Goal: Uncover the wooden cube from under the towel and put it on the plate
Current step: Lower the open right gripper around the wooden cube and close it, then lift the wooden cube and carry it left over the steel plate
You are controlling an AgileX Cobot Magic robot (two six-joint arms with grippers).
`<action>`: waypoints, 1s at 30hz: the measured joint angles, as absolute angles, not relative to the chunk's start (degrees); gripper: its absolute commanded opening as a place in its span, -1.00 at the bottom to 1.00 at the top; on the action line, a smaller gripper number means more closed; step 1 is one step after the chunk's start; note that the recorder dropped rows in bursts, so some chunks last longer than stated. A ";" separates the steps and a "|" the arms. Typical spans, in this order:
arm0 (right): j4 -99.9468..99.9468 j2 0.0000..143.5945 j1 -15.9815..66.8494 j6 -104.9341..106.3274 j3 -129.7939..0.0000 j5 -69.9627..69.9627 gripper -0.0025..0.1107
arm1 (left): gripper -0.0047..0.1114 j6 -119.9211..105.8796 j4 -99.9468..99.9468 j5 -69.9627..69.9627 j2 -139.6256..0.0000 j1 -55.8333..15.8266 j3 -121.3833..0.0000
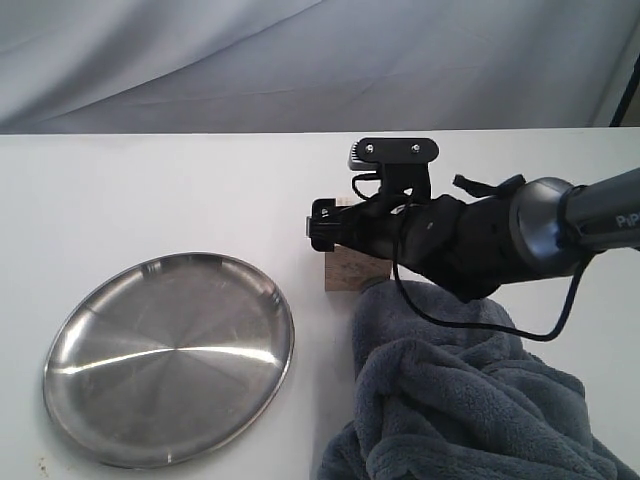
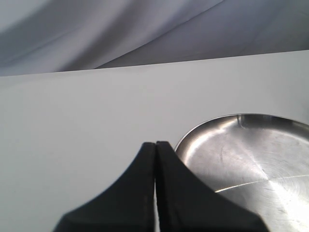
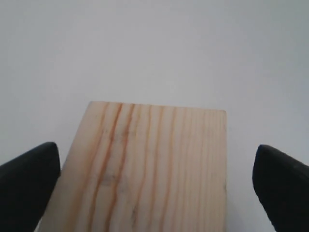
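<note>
The wooden cube (image 1: 350, 271) stands uncovered on the white table, just behind the left end of the towel (image 1: 460, 400), which lies bunched at the front right. My right gripper (image 1: 330, 232) hovers over the cube. In the right wrist view the cube (image 3: 149, 169) lies between the two black fingertips (image 3: 29, 181), with a gap on each side, so my right gripper (image 3: 157, 186) is open around it. The steel plate (image 1: 170, 355) sits empty at the front left. My left gripper (image 2: 155, 144) is shut on nothing beside the plate's rim (image 2: 193, 137).
The white table (image 1: 150, 190) runs back to a grey cloth backdrop (image 1: 300, 60). The right arm (image 1: 540, 225) reaches in from the right above the towel, with a black cable (image 1: 440, 315) hanging over it.
</note>
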State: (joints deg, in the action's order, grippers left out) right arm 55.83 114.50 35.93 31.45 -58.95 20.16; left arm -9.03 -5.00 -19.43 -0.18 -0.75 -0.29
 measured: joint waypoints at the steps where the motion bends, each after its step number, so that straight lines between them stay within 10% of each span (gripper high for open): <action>1: 55.43 115.00 36.03 30.37 -58.95 20.16 0.90 | -0.89 -9.03 -5.00 -19.43 -0.18 -0.75 -0.29; 21: 38.33 119.07 36.03 20.16 -58.95 21.44 0.89 | -0.89 -9.03 -5.00 -19.43 -0.18 -0.75 -0.29; 30: 40.31 119.45 36.03 22.24 -58.95 22.59 0.12 | -0.89 -9.03 -5.00 -19.43 -0.18 -0.75 -0.29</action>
